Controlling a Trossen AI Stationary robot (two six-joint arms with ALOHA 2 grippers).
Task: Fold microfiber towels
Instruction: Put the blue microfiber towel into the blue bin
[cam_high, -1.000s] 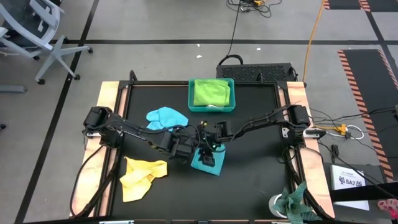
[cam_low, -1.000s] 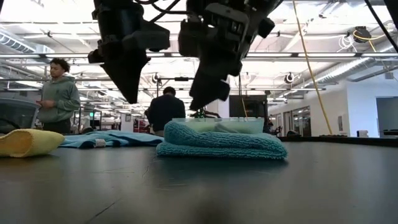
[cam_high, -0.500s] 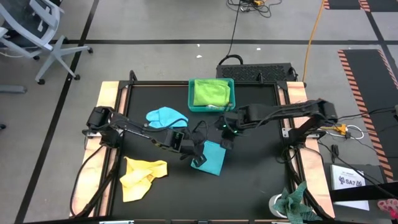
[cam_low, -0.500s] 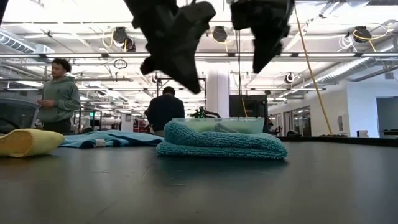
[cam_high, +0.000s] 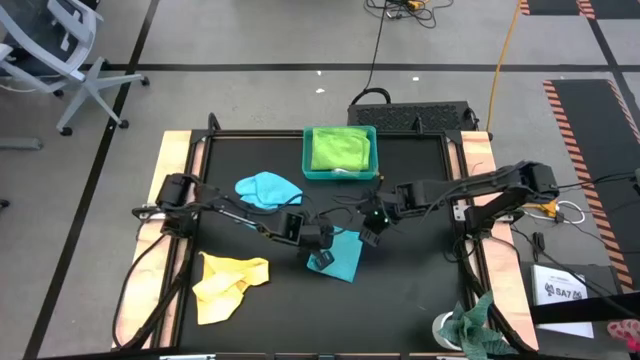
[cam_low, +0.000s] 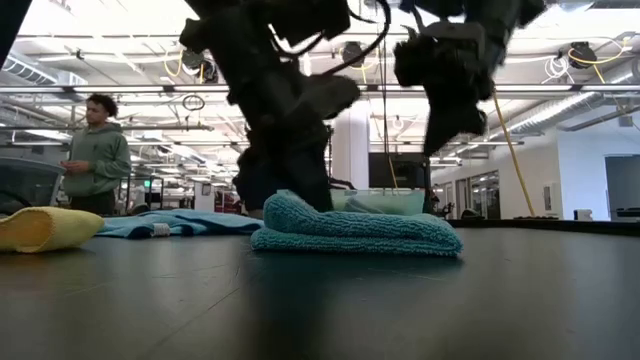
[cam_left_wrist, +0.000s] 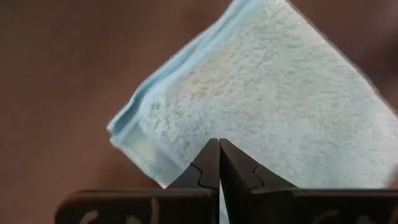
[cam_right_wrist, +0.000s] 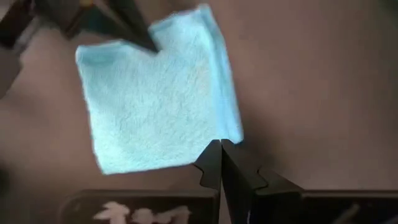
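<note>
Two tools work over the folded turquoise towel (cam_high: 341, 256) in the middle of the black counter (cam_high: 420, 290). Nearest the front edge, the left tool (cam_high: 322, 262) is pinched shut and presses down on the towel's left part, gripping nothing that can be made out. A second ago it hung higher beside the right tool (cam_high: 372, 229), which then stood partly open right over the cloth; that one has since lifted off toward the right, snapped shut and carries nothing. That suggests this towel's fold is finished. It lies as a flat, thick, neat square with stacked edges. Farther left sit a crumpled yellow towel (cam_high: 226, 284) and light blue towel (cam_high: 268, 188); farthest back, a green towel (cam_high: 340, 148) fills the tray (cam_high: 308, 160).
</note>
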